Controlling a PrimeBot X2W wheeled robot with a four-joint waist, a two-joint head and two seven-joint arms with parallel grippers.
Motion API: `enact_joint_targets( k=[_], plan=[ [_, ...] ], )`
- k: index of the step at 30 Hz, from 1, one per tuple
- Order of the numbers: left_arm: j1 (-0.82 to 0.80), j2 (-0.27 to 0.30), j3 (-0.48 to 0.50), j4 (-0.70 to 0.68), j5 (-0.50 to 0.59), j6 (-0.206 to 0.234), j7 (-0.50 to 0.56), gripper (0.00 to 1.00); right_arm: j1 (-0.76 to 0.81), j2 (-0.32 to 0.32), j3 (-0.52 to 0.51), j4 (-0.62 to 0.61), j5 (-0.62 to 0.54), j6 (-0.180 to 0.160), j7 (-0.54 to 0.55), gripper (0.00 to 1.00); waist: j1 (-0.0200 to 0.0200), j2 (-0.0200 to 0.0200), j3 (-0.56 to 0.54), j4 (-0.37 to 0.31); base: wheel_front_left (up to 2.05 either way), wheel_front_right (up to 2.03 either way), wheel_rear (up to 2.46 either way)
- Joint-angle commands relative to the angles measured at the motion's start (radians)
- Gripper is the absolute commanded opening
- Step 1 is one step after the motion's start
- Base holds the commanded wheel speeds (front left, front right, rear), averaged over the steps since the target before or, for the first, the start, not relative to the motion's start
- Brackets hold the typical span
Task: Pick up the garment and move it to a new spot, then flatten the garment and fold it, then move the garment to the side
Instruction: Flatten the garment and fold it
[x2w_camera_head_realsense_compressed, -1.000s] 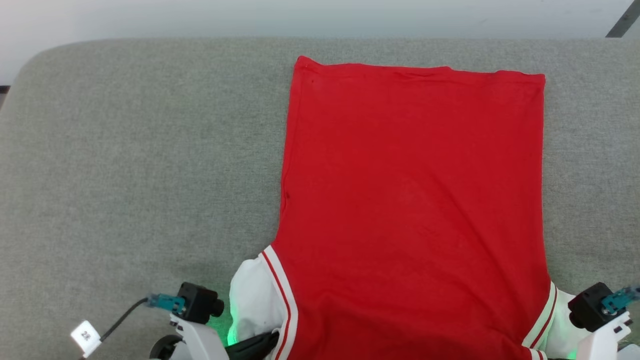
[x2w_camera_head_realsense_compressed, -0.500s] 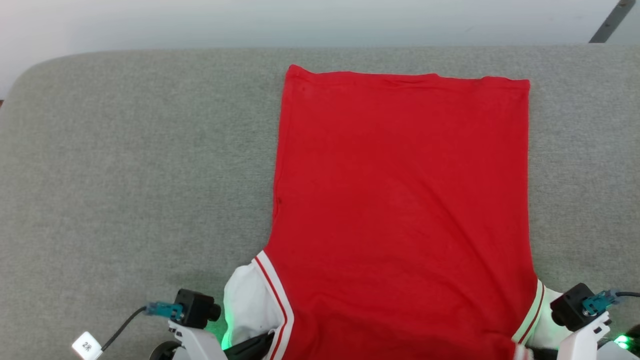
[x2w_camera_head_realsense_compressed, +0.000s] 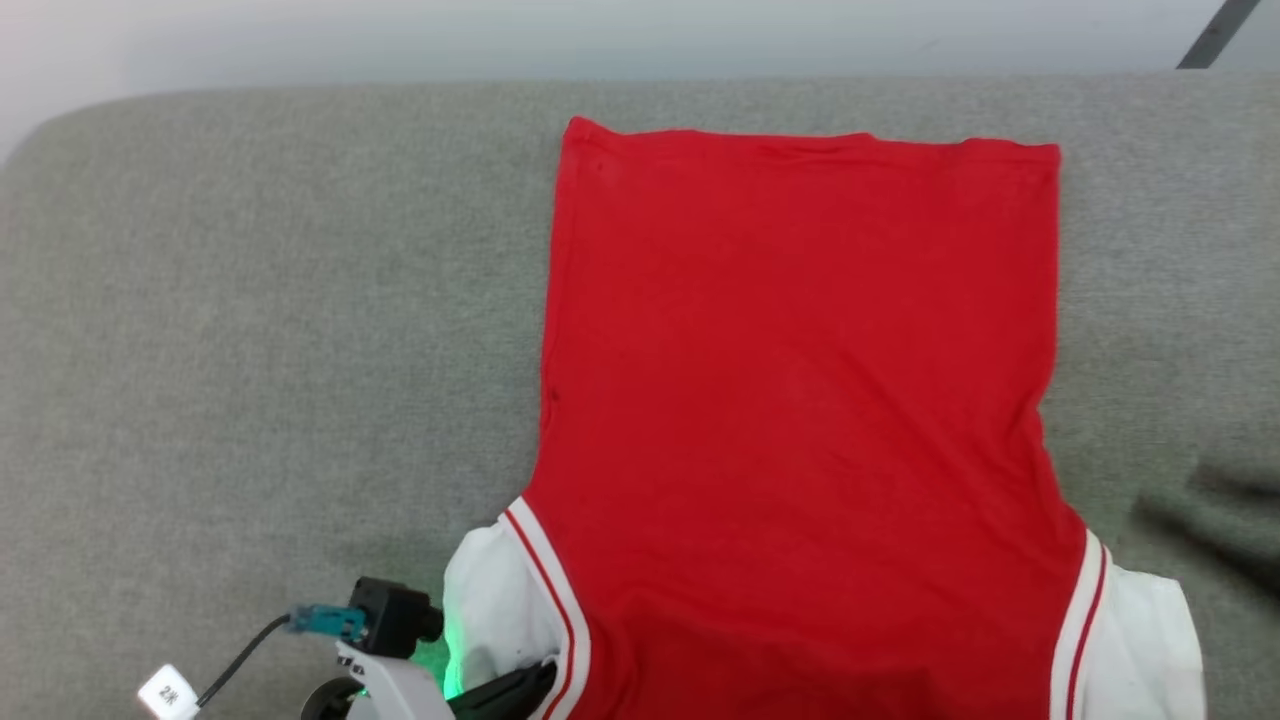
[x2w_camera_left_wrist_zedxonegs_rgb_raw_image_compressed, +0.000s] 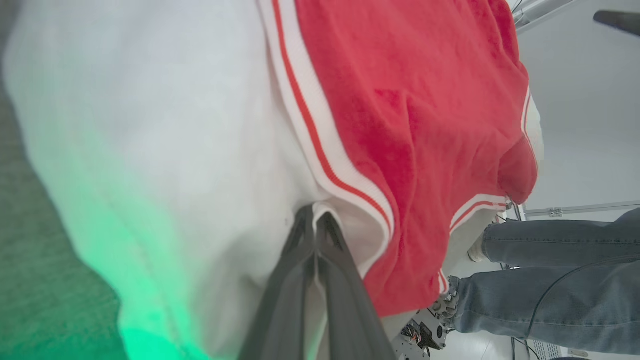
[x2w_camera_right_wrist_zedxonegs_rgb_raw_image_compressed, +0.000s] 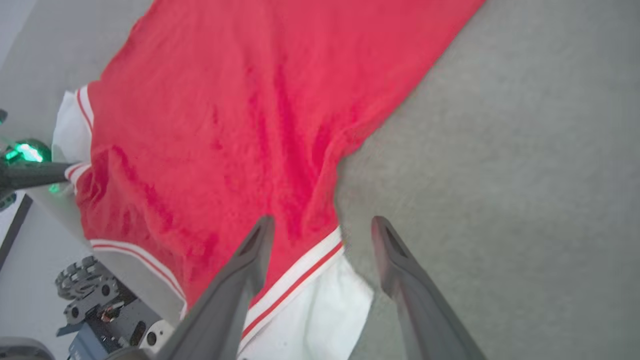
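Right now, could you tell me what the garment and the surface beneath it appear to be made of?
The garment: soft matte knit, probably cotton jersey; it drapes and creases loosely, with ribbed-looking striped trim. The surface: grey woven upholstery cloth, likely padded; fine heathered weave, rounded corner.

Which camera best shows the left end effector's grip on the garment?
Left wrist view: the left end effector, fingers together, pinches the white sleeve of the garment beside the striped trim. Head view catches its dark fingers under the sleeve; right wrist view shows them small, far left.
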Motion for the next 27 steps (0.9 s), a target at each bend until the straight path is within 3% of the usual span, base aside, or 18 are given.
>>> enact_joint_targets(
  k=[1,4,7,16,23,27],
  plan=[
    [0.003,-0.029,-0.015,0.001,0.006,0.004,0.012,0.00,-0.022,-0.003,-0.015,0.001,0.006,-0.001,0.003,1.00,0.0000,0.0000,0.014,0.012,0.00,0.00,0.00],
    [-0.026,-0.037,-0.012,-0.015,0.020,0.004,0.019,0.00,-0.147,0.018,-0.085,0.059,-0.036,-0.001,0.051,1.00,0.0000,0.0000,0.040,0.034,0.00,0.00,0.00],
    [-0.054,-0.047,-0.012,-0.028,0.034,0.004,0.030,0.00,-0.323,0.095,-0.104,0.167,-0.133,-0.001,0.098,1.00,0.0000,0.0000,0.071,0.060,0.00,0.00,0.00],
    [-0.100,-0.067,-0.012,-0.045,0.056,0.005,0.039,0.00,-0.780,0.310,0.036,0.562,-0.447,-0.001,0.270,1.00,0.0000,0.0000,0.167,0.128,0.00,0.00,0.00],
    [-0.126,-0.079,-0.012,-0.042,0.065,0.011,0.029,0.00,-0.940,0.348,-0.001,0.849,-0.612,-0.001,0.253,1.00,0.0000,0.0000,0.231,0.173,0.00,0.00,0.00],
    [-0.136,-0.079,-0.013,-0.035,0.067,0.013,0.022,0.00,-0.970,0.365,-0.009,0.941,-0.643,-0.001,0.259,1.00,0.0000,0.0000,0.258,0.180,0.00,0.00,0.00]
  ],
)
